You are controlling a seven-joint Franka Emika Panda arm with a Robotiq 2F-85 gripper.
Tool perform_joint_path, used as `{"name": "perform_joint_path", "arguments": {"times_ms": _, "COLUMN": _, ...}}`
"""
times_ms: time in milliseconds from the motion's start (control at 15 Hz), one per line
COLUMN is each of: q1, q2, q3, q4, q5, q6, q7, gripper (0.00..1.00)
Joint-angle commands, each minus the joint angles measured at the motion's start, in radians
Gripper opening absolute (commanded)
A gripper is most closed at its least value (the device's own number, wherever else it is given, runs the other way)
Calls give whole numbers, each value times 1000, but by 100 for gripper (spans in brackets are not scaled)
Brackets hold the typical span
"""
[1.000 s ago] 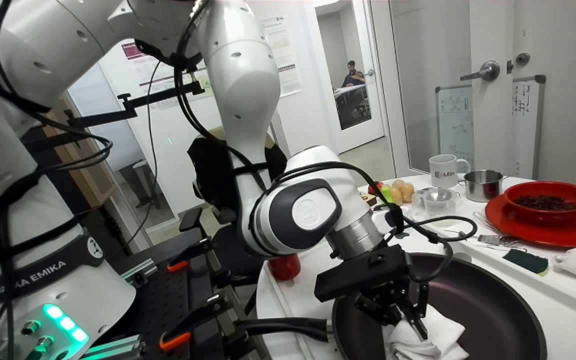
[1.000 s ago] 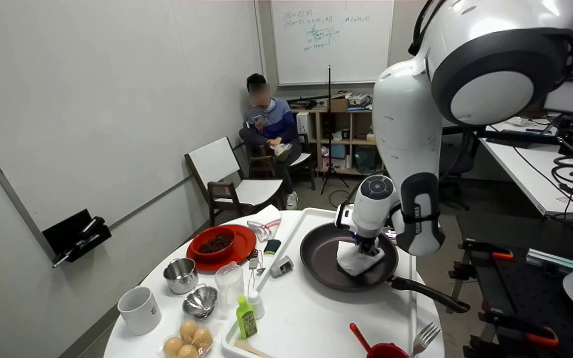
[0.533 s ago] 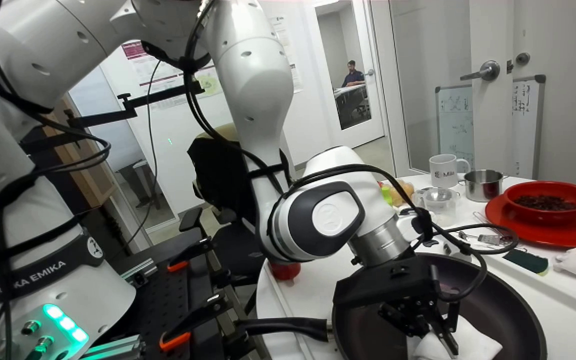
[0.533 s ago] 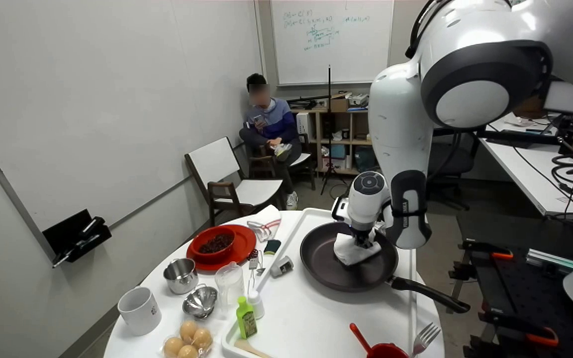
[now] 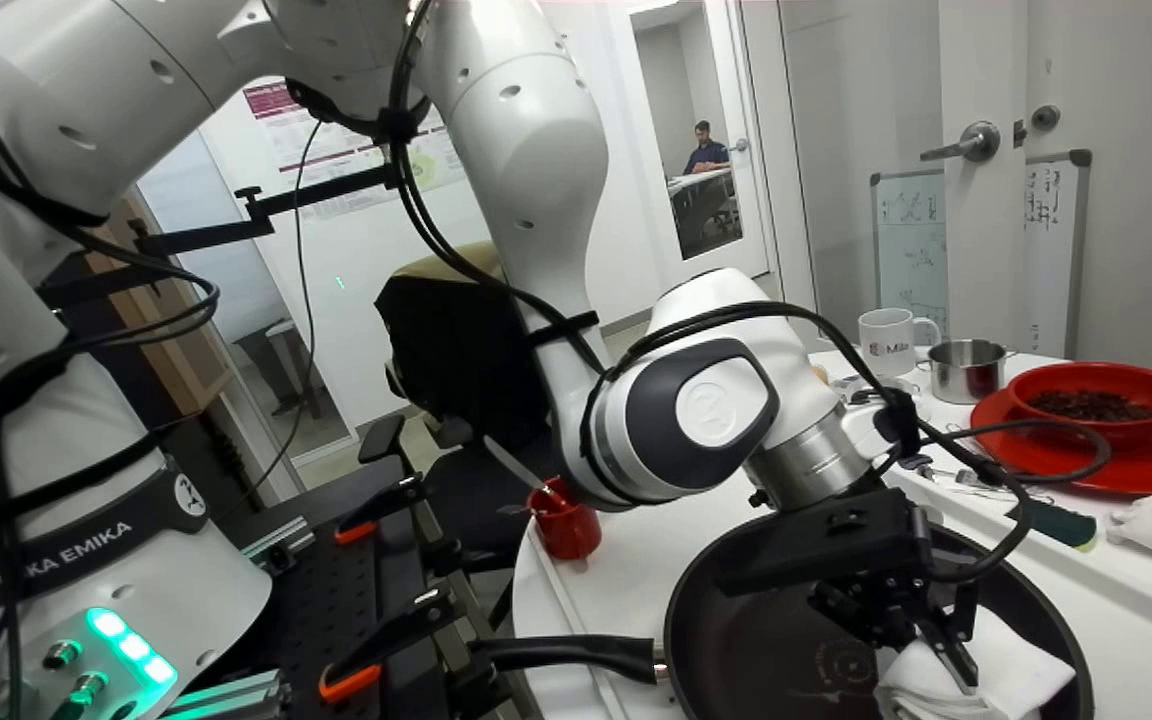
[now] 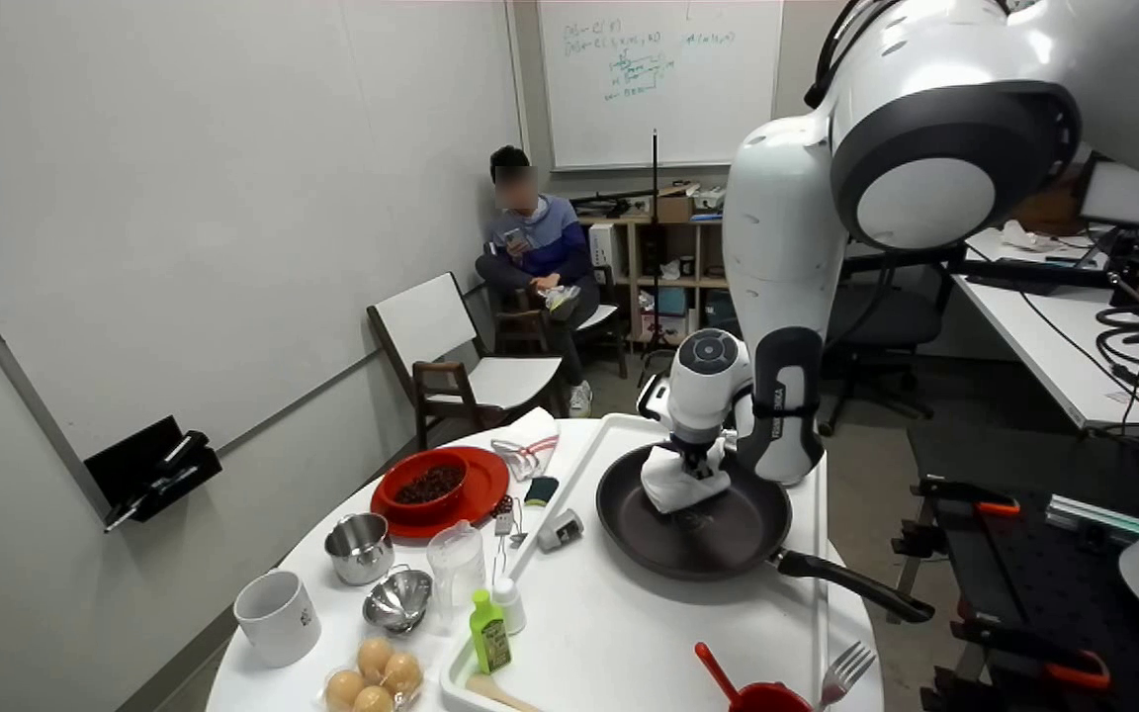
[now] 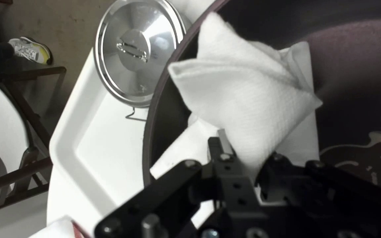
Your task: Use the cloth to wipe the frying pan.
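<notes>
Lid (image 7: 134,64): wrist view; cloth (image 7: 246,96) (gripped): every view

The arm (image 5: 536,150) is glossy white, its rounded shells dotted with grey ovals (image 5: 524,224). Black cables (image 5: 736,309) run along it under black straps (image 5: 564,328). At 8 o'clock in an exterior view, the white base (image 5: 211,575) wears a dark band (image 5: 154,515) lettered "KA EMIKA", with a round white logo (image 5: 190,494) at its 2 o'clock end and green-edged lights (image 5: 131,645) toward 5 o'clock. A dark rounded cap (image 5: 651,420) frames a white oval (image 5: 721,402), a silver collar (image 5: 809,465) toward its 4 o'clock. In an exterior view, a black ring (image 6: 935,129) at 2 o'clock surrounds a white disc (image 6: 925,203). The end effector (image 7: 248,148) is black, with angular links (image 7: 157,195) and pale screw heads (image 7: 190,163); one fingertip (image 7: 224,140) has a narrow grey face.
</notes>
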Motion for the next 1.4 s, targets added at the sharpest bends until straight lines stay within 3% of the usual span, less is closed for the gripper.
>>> {"name": "perform_joint_path", "arguments": {"times_ms": 0, "q1": 4, "q2": 19, "q3": 5, "q4": 44, "q5": 18, "q6": -28, "q7": 31, "gripper": 8}}
{"name": "perform_joint_path", "arguments": {"times_ms": 1333, "q1": 120, "q2": 34, "q3": 34, "q4": 47, "q5": 24, "q6": -5, "q7": 96, "gripper": 8}}
